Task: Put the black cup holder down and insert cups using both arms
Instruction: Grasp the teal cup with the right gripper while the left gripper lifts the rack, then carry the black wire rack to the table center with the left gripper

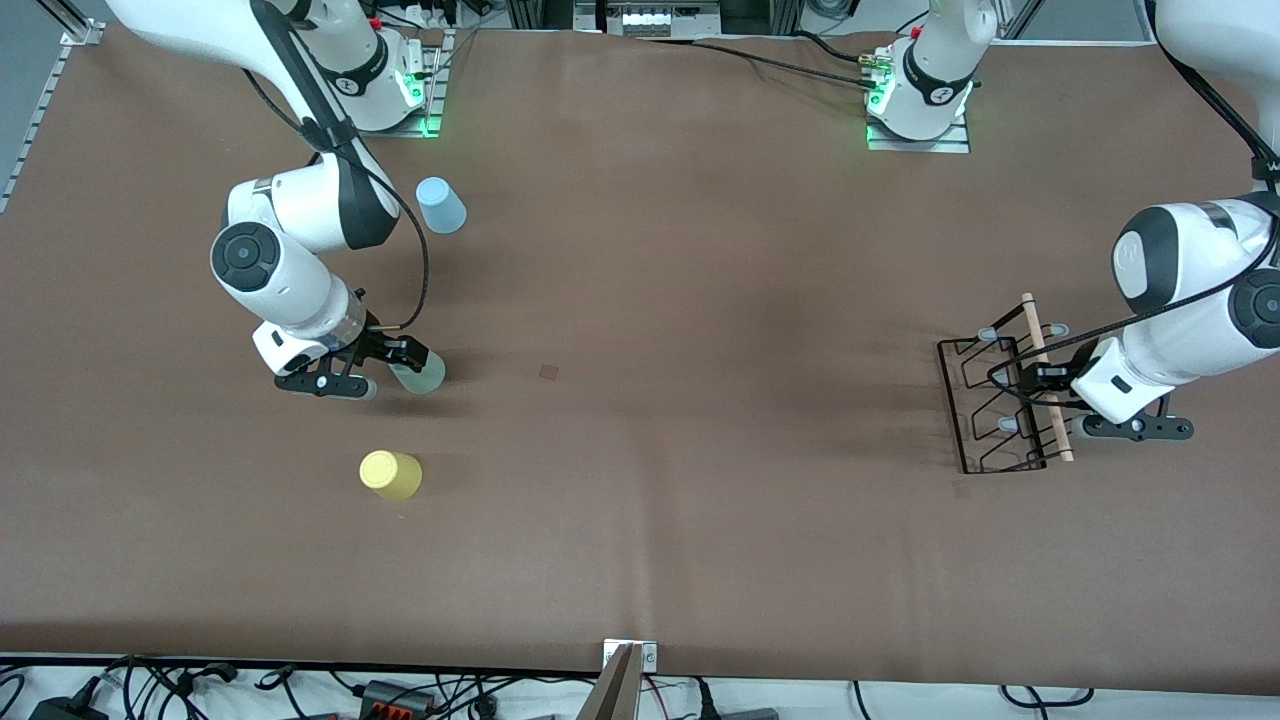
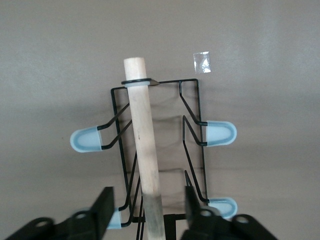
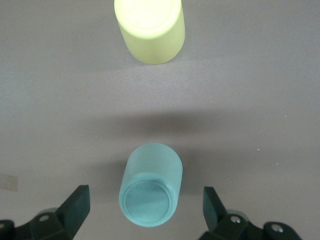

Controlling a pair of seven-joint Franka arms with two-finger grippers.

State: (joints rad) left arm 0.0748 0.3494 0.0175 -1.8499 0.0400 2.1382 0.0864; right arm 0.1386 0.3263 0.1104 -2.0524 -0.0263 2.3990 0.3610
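The black cup holder [image 1: 990,405] stands upright on the table at the left arm's end, its wooden rod [image 1: 1045,375] across the top. In the left wrist view my left gripper [image 2: 147,207] is open with a finger on each side of the rod [image 2: 142,135], touching neither side; pale blue-tipped pegs [image 2: 220,133] stick out sideways. My right gripper [image 1: 408,360] is open above the pale green cup [image 1: 428,374], which stands base up below the fingers [image 3: 150,187]. The yellow cup [image 1: 390,475] stands nearer the front camera and also shows in the right wrist view [image 3: 150,30]. The light blue cup [image 1: 440,205] stands farther back.
A small dark mark [image 1: 549,371] lies mid-table. A bit of clear tape [image 2: 202,62] lies just off the rack's end. The arm bases [image 1: 920,100] stand along the back edge. Cables lie past the table's front edge.
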